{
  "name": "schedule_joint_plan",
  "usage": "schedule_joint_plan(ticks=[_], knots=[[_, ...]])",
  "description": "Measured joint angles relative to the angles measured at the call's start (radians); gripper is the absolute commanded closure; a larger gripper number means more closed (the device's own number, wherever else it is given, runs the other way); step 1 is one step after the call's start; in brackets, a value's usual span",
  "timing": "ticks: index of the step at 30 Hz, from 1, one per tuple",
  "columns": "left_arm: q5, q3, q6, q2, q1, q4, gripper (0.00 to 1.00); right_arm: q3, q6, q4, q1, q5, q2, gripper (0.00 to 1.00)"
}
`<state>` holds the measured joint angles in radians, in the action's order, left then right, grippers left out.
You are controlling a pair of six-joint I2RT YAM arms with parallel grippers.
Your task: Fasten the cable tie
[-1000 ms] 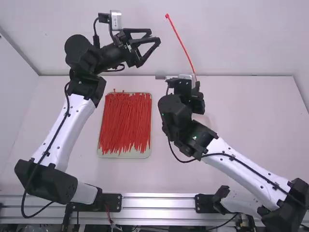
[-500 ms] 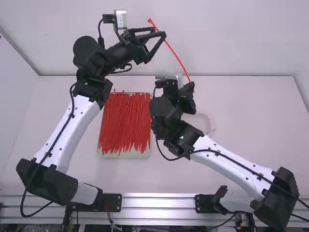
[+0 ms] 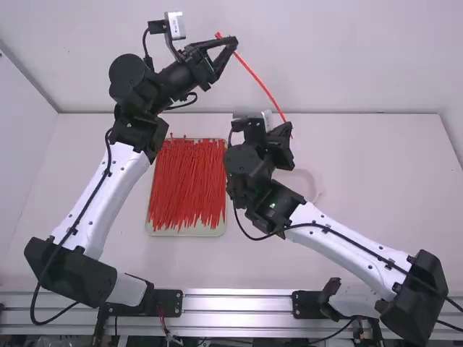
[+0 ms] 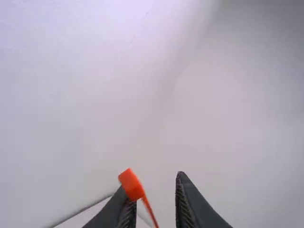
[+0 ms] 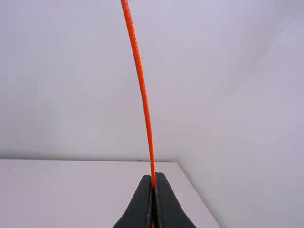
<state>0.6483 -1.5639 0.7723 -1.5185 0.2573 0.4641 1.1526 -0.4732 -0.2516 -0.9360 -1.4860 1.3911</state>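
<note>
Jaws on both arms meet at one red tie (image 3: 253, 72).

Closest to the camera, the two arm bases stand at the front edge of the tabletop (image 3: 376, 173). A flat tray (image 3: 184, 233) lies on the tabletop in front of the left arm (image 3: 108, 195). On it is a pile (image 3: 188, 184) of red ties, lying side by side and all pointing front to back.

Just beside the tray's far right corner, the right arm (image 3: 340, 242) bends up off the tabletop. The right jaws are shut tight on the bottom end of the tie (image 5: 142, 95). The two fingers press together with the thin red strip pinched between them.

From there the tie goes up and away, leaning to the left. It bends a little but does not flop.

Farther back and higher up, the left arm reaches to the right, over the far end of the tray. The left jaws are open a little way. The top end of the tie (image 4: 132, 186), with its small blocky head, sits in the gap between the two fingers. It lies against one finger and is apart from the other, so nothing is gripped there.

Behind it all is a plain white wall (image 3: 347, 50).
</note>
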Motion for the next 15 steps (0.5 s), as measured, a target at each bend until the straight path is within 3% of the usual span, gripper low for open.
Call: schedule_joint_plan(ticks=[6, 15], knots=[[-0.006, 0.000, 0.008, 0.000, 0.000, 0.000, 0.84, 0.000, 0.000, 0.000, 0.000, 0.018, 0.000, 1.00], [-0.006, 0.000, 0.022, 0.000, 0.000, 0.002, 0.98, 0.000, 0.018, -0.053, 0.000, 0.029, 0.000, 1.00]])
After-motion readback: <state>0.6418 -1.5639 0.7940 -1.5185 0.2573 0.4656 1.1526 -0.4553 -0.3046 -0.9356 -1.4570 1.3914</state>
